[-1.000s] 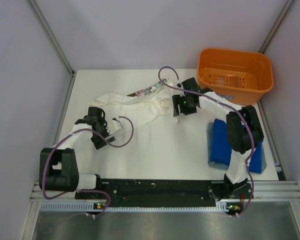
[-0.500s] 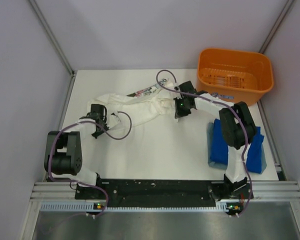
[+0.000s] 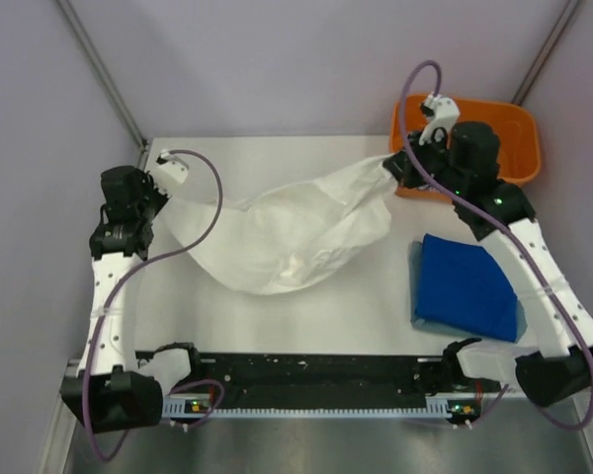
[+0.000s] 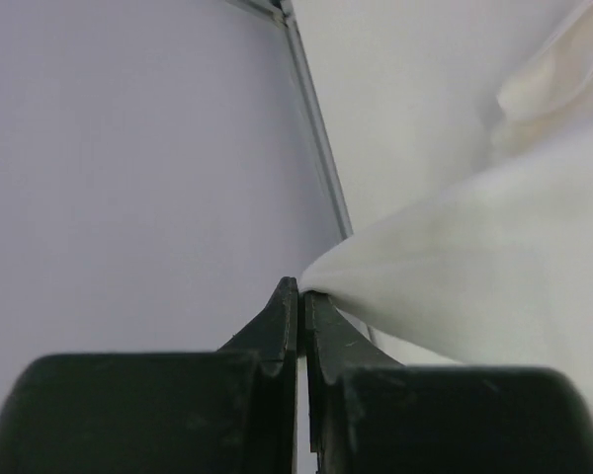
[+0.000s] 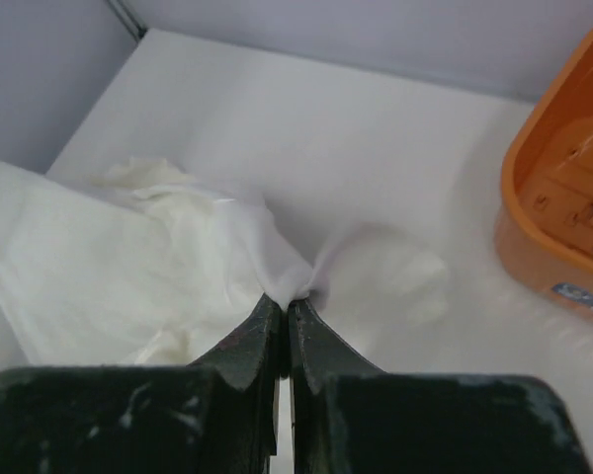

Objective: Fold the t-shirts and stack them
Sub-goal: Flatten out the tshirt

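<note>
The white t-shirt (image 3: 287, 232) hangs stretched between both grippers above the table, sagging in the middle, and the side that shows is plain white. At the far left my left gripper (image 3: 164, 202) is shut on one edge of it; the wrist view shows the cloth (image 4: 474, 257) pinched at the fingertips of that gripper (image 4: 301, 288). My right gripper (image 3: 390, 170) is shut on the opposite edge, beside the basket. In its wrist view the cloth (image 5: 128, 267) bunches at the tips of the right gripper (image 5: 285, 301). The blue t-shirt (image 3: 465, 286) lies folded on the table at the right.
An orange plastic basket (image 3: 514, 148) stands at the back right corner, partly behind the right arm, and shows at the right edge of the right wrist view (image 5: 563, 227). Walls with metal rails (image 4: 316, 128) close in the table (image 3: 326, 326) on the left, back and right.
Both grippers have shut on the white t-shirt and lifted it off the table. The left has swung out to the far left and the right back toward the basket, spreading the cloth between them.
</note>
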